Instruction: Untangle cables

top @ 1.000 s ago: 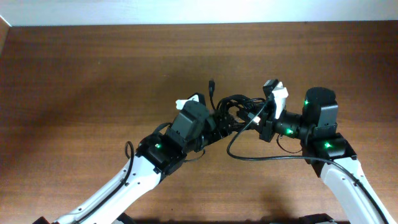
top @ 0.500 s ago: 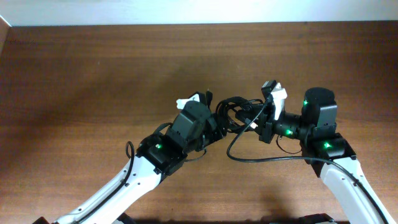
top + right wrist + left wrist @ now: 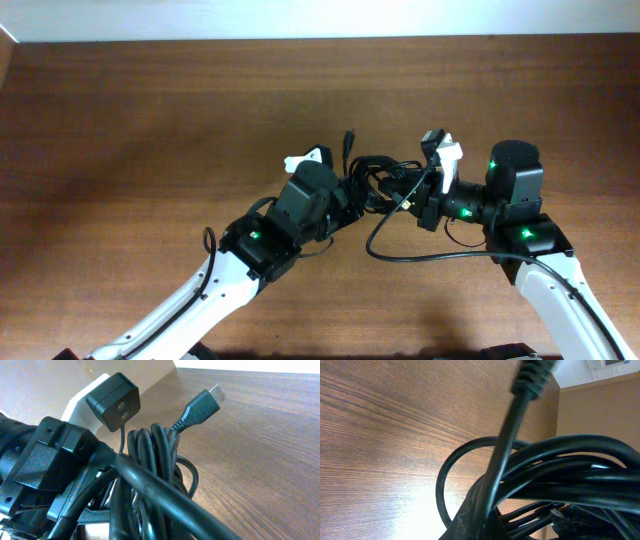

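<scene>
The cables are a tangled black bundle held up between both grippers at mid-table. My left gripper is shut on the bundle's left side, and my right gripper is shut on its right side. One plug end sticks up from the bundle. In the left wrist view the cables fill the lower right, one plug rising at the top and a loop hanging left. In the right wrist view the cables hide my jaws, and a metal-tipped plug points up.
The brown wooden table lies all around. A black cord loops low from under the bundle toward the right arm. The left arm's black wrist and its camera sit close to the bundle in the right wrist view.
My left gripper has closed on the bundle. The upright plug end has shifted a little to the right. The right arm has stayed put.
</scene>
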You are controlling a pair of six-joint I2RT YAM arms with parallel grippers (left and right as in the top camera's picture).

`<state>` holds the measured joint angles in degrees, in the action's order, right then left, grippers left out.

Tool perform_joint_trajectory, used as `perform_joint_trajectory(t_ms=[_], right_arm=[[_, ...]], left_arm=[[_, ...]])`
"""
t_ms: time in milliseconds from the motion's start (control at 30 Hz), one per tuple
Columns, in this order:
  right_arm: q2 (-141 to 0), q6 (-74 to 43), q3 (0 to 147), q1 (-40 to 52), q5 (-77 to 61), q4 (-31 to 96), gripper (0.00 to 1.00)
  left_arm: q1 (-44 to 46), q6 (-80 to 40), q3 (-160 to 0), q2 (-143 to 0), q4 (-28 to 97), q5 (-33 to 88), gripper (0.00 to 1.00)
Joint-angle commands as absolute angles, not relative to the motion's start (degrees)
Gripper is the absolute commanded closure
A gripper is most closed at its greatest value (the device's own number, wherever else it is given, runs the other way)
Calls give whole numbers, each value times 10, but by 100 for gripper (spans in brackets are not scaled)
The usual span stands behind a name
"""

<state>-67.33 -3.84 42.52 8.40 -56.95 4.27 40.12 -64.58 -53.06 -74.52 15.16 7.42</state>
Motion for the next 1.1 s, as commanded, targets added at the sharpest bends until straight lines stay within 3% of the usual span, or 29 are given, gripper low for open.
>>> perform_joint_trajectory(t_ms=[0, 667, 867, 1067], right_arm=[[-662, -34, 431, 86, -622, 36, 96], [-662, -34, 431, 86, -609, 41, 96], [-662, -34, 431, 86, -608, 41, 96], [-662, -34, 431, 60, -608, 63, 96]], left_arm=[[400, -638, -532, -750, 156, 64, 100], [369, -278, -532, -692, 152, 328, 100], [344, -168, -532, -644, 184, 341, 100], [332, -153, -532, -630, 218, 348, 100]])
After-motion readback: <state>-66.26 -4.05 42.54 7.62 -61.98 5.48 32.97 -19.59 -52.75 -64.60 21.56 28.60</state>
